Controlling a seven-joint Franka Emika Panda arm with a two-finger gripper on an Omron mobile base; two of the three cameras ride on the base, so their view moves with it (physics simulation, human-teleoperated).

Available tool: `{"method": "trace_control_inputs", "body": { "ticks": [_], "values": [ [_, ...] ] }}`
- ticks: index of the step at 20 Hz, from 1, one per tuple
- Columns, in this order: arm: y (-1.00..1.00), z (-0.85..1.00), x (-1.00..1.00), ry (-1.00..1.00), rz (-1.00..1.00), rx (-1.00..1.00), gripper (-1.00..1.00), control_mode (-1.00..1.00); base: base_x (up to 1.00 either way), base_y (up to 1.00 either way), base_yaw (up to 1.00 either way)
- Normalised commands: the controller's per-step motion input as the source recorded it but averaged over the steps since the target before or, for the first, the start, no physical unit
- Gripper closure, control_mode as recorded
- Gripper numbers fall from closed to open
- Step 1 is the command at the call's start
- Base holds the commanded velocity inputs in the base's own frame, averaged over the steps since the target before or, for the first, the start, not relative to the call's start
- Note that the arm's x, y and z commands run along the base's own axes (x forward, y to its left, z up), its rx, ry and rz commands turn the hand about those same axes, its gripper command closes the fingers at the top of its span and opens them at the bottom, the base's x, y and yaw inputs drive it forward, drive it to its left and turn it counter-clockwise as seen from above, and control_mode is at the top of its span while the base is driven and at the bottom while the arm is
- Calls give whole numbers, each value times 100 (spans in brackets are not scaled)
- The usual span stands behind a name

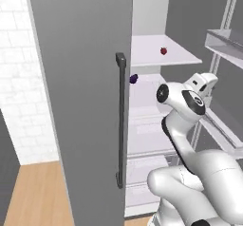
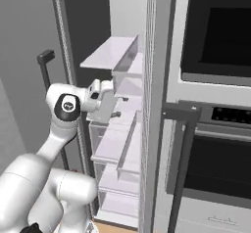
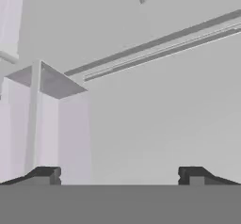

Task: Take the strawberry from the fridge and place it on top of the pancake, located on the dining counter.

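Two dark fingertips (image 3: pixel 47 175) of the gripper (image 3: pixel 120 176) stood wide apart with nothing between them, facing a pale grey inner wall of the fridge (image 1: pixel 85 101). Beyond the arm's elbow, a small dark purple fruit (image 1: pixel 134 79) sat at a lower shelf's edge beside the door handle (image 1: pixel 120 120). Farther back, the strawberry (image 1: pixel 163 51), tiny and red with a dark top, rested alone on the white upper shelf (image 1: pixel 152 56), well apart from the gripper.

— Where is the arm (image 1: pixel 190 139)?
— It rises from the lower right of the left base view, bends at mid-frame, and its hand points forward.
— And the gripper (image 3: pixel 120 175)?
— Its fingers (image 3: pixel 47 175) stand wide apart, holding nothing.
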Motion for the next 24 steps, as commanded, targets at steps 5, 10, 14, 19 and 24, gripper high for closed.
{"method": "trace_control_inputs", "body": {
  "ticks": [5, 10, 14, 19, 24],
  "values": [
    [0, 0, 0, 0, 0, 0, -100, 100, 63, 13, 8],
    [0, 0, 0, 0, 0, 0, -100, 100, 51, -57, 13],
    [0, 0, 0, 0, 0, 0, -100, 100, 44, -14, 11],
    [0, 0, 0, 0, 0, 0, -100, 100, 18, 3, 8],
    [8, 7, 1, -6, 0, 4, -100, -100, 0, -6, 1]
  ]
}}
